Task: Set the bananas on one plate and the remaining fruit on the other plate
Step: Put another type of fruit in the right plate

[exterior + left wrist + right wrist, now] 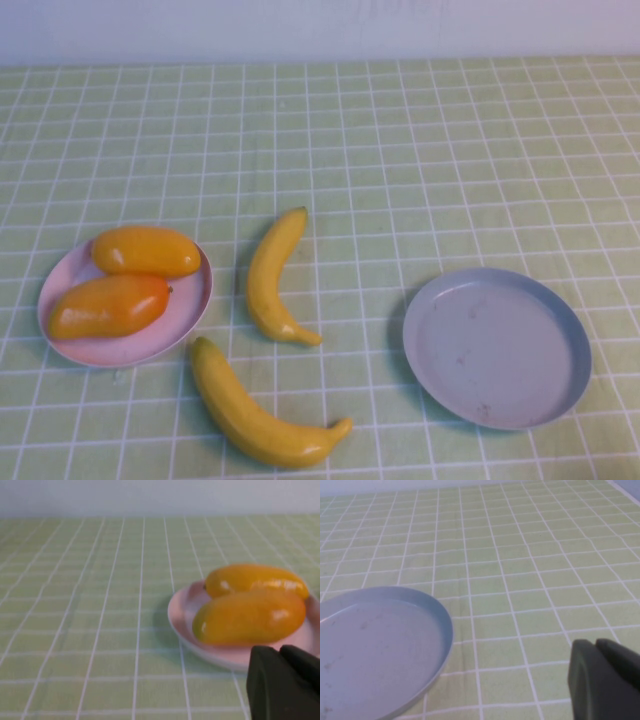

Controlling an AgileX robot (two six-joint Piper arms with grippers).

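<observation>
Two mangoes (146,251) (108,305) lie side by side on the pink plate (185,309) at the left; they also show in the left wrist view (250,616). The smaller banana (273,275) lies on the cloth in the middle. The bigger banana (255,419) lies near the front edge. The grey-blue plate (497,347) is empty at the right and shows in the right wrist view (375,650). My left gripper (281,652) is shut, just short of the pink plate (186,622). My right gripper (596,646) is shut, beside the grey-blue plate. Neither gripper shows in the high view.
A green checked cloth (400,170) covers the table. A pale wall (320,25) runs along the far edge.
</observation>
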